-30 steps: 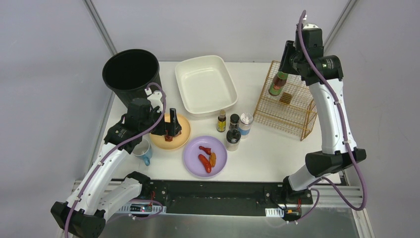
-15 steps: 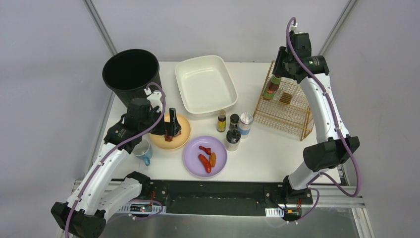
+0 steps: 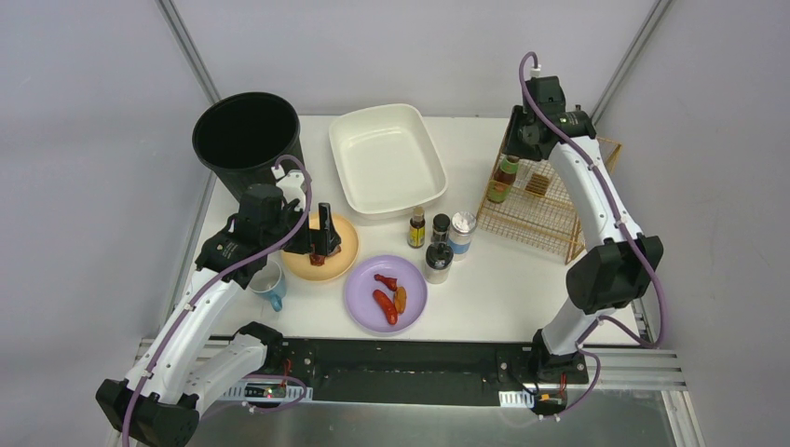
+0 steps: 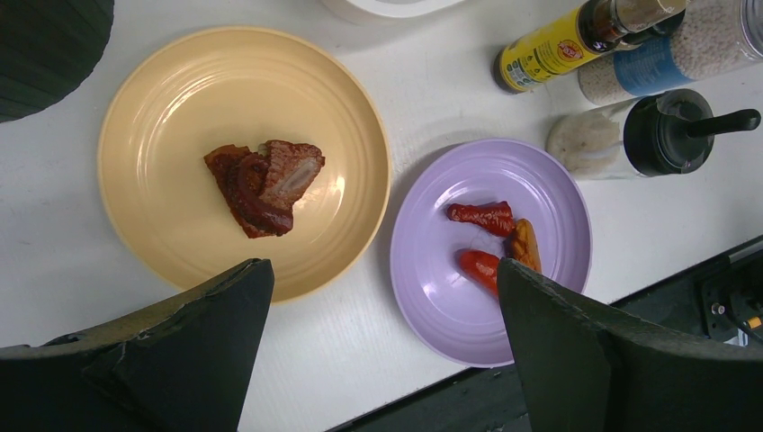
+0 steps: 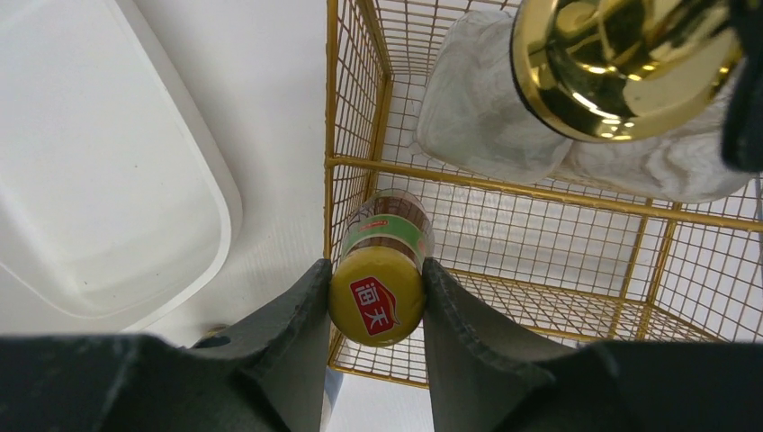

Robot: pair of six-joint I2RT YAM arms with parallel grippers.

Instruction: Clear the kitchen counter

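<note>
Upper right, a yellow-capped glass sauce bottle [image 5: 387,229] is pinched by the right gripper [image 5: 375,288] at the gold wire rack [image 3: 550,219]. The left gripper [image 4: 385,270] is held spread. A round yellow plate [image 4: 162,135] and a round purple plate [image 4: 549,225] are not yet cleared.

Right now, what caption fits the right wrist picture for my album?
Right gripper holds a yellow-capped brown sauce bottle at the corner of the gold wire rack.

The large flat white rectangular desk [image 3: 503,289] lies level and cluttered, filling the middle of the overhead view, a black rail [image 3: 410,358] along its near edge.
</note>
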